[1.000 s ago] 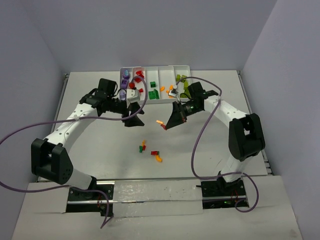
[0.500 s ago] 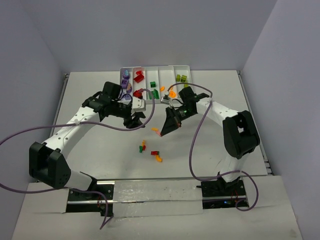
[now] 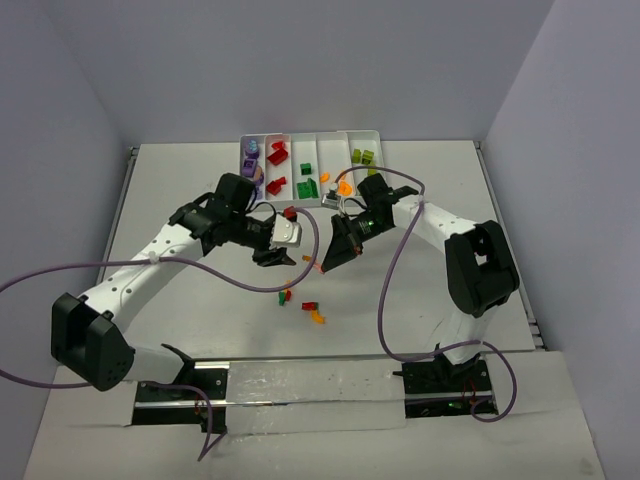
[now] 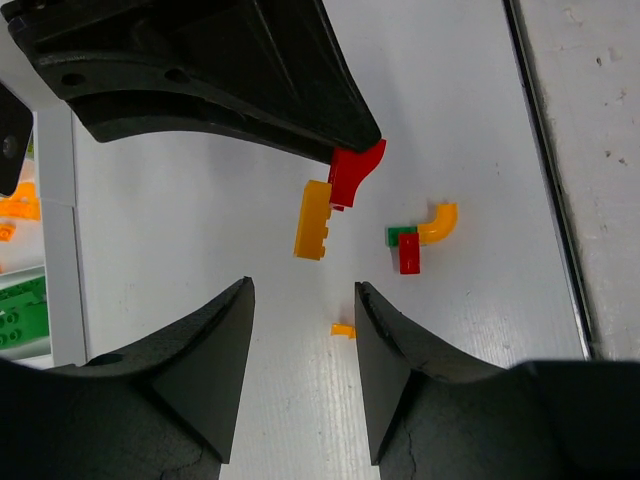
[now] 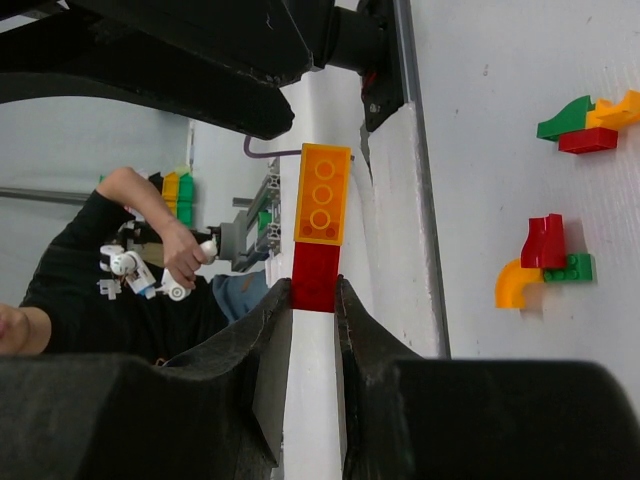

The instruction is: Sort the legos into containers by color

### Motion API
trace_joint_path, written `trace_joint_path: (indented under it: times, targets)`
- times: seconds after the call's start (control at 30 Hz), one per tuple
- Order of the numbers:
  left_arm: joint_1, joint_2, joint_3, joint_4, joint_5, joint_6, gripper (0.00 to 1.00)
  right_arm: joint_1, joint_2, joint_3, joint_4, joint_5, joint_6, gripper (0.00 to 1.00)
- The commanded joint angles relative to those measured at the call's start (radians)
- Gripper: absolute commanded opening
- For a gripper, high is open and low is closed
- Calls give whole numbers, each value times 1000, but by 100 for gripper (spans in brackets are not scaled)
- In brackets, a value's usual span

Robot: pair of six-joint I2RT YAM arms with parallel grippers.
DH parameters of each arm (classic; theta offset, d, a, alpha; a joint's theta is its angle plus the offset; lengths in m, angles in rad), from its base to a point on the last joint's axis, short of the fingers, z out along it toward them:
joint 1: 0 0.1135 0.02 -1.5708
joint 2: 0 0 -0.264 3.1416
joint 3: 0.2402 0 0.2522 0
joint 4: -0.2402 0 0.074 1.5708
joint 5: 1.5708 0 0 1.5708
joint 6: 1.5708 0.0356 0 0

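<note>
Red brick (image 5: 315,280): pinched between the fingers of the right gripper (image 5: 313,292), which are drawn in narrow on it. It is held over the middle of the table (image 3: 430,290), on the near side of the tray (image 3: 330,133).
Orange brick (image 5: 322,195): stuck onto the red brick and jutting clear of the right fingers, with nothing else touching it.
Left gripper (image 4: 300,340): jaws partly spread with nothing between them. It faces the orange brick, near but apart, its gap roughly in line with the brick.
Tray: at the table's far edge, about midway along. From the left its compartments hold purple, red, dark green, what looks like orange, then lime green.
Loose legos (image 3: 309,304): small joined clumps of red, green and orange lying on the table between the grippers and the near edge.
Step in hand: most likely splitting a two-colour pair so each brick can be sorted on its own.
Next move calls for: bringing the left fingers over the orange brick alone, square on its sides and clear of the red. They then close firmly and pull or twist it off while the right gripper holds fast.
Risk: the bricks are tiny against the fingers, so a skewed grip could flick one loose.
Afterwards: red would go to the second compartment from the left, orange probably to the fourth.
</note>
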Motion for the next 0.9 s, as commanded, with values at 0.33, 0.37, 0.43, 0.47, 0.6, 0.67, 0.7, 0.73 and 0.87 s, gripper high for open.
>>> trace_joint_path:
  times: [0.33, 0.37, 0.43, 0.47, 0.6, 0.67, 0.7, 0.73, 0.87]
  targets:
    - [-61, 16, 25, 14, -35, 44, 51, 20, -13, 40, -34, -11, -39, 0]
    - [-63, 19, 26, 15, -35, 42, 51, 20, -13, 41, -36, -11, -41, 0]
    - [-68, 22, 29, 17, -35, 40, 50, 21, -10, 43, -40, -11, -43, 0]
    - [-71, 25, 31, 16, -35, 40, 49, 21, -7, 44, -42, -13, -46, 0]
    - [-81, 31, 35, 20, -38, 37, 48, 21, -6, 49, -46, -17, -50, 0]
    - [-87, 34, 33, 30, -43, 35, 47, 21, -6, 50, -47, -17, -50, 0]
    - [-94, 35, 31, 37, -50, 32, 47, 21, -5, 49, -46, -18, -49, 0]
    - [-99, 38, 29, 42, -54, 29, 46, 21, -6, 49, -44, -18, -47, 0]
    - [-112, 43, 27, 62, -70, 15, 42, 21, -3, 47, -44, -20, -47, 0]
